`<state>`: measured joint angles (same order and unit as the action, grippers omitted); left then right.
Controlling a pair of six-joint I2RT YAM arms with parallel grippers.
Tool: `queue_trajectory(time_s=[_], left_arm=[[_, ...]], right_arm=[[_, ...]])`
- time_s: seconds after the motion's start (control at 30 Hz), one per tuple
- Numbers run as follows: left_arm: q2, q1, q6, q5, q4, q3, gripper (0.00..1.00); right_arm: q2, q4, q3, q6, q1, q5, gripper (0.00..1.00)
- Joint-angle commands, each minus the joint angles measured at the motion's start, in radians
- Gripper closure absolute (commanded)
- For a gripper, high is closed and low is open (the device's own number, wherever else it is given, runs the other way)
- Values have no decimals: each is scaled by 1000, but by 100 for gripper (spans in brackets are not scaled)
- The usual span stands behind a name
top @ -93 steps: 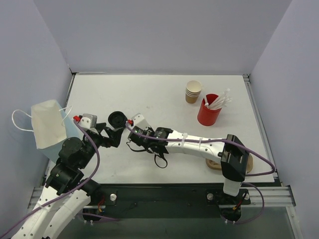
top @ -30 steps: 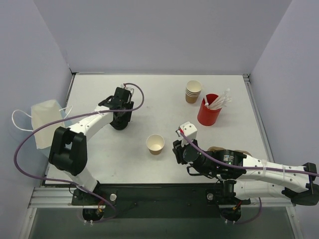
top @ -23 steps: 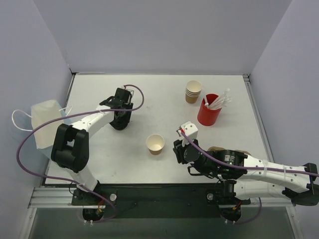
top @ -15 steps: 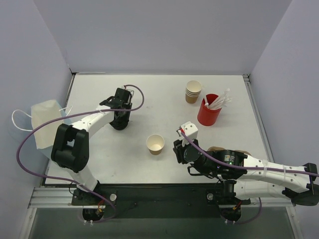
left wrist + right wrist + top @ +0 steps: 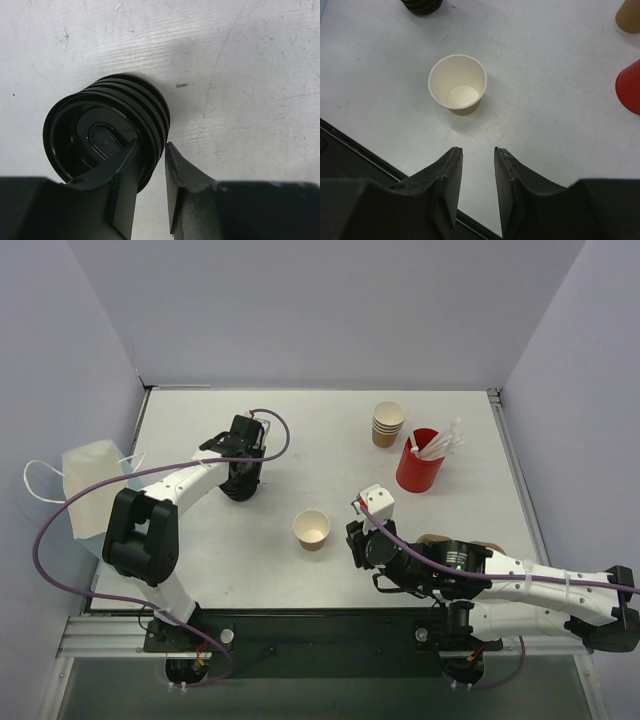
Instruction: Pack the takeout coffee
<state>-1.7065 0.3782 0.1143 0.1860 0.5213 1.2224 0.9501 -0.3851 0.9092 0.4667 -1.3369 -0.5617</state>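
Right now my left end effector [image 5: 151, 146] straddles the rim of the black lid stack [image 5: 100, 125], one finger inside the top lid and one outside. I cannot tell whether it pinches. My right end effector [image 5: 477, 152] hangs released, holding nothing. The open brown paper cup [image 5: 457, 85] stands upright on the bench [image 5: 300, 430], mid-frame overhead, near those right fingers but apart.

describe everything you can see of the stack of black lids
The stack of black lids: glossy plastic, several ribbed rims nested, an oblong recess in the top one. It stands on the white table, left of centre. The left gripper straddles its rim, one finger over the top lid, one outside.
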Motion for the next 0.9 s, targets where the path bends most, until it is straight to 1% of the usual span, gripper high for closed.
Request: queue_trajectory(time_s=[0.0,0.3,0.57,0.87], left_arm=[[28,-4,-11,-20,0,46,64],[11,-7,-15,-23,-1,46,68],[33,-9,-15,-20,3,48,81],[93,-9,2,-31,46,77,81]], right_arm=[[19,20,0,-7,-7,-40,67],[27,18,10,-7,-7,-32,67],[16,17,5,-7,-7,-32,67],[12,17,11,-7,-7,-30,67]])
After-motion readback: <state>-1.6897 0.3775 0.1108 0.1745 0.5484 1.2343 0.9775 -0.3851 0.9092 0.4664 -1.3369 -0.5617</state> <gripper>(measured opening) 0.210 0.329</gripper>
